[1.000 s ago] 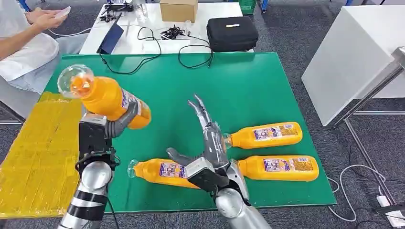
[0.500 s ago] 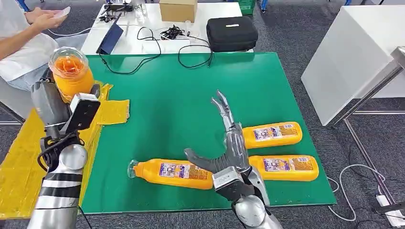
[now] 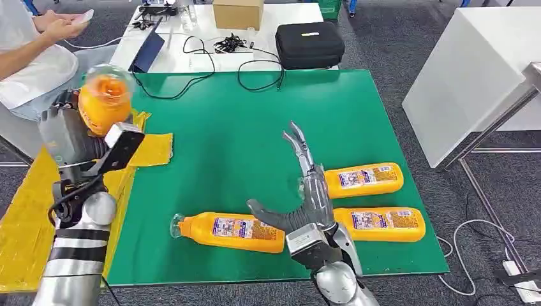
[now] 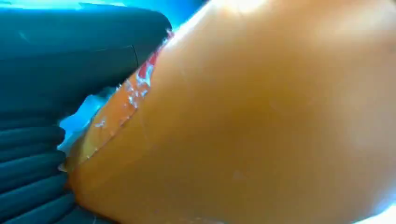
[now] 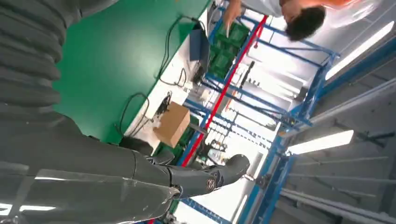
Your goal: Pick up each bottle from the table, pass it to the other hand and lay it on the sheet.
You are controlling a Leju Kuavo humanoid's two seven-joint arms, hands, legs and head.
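Bottle (image 3: 104,103): full, rigid, smooth-walled, likely heavy and slippery, best gripped mid-body; held raised in left hand (image 3: 75,141) over the table's left edge by the sheet (image 3: 38,204); right hand (image 3: 305,191) spread, holding nothing.

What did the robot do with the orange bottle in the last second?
The left hand swung the orange bottle it holds away from the green table's middle, out over the yellow sheet, tipping it upright. The right hand drifted slightly right, open. The three bottles lying on the green table stayed put.
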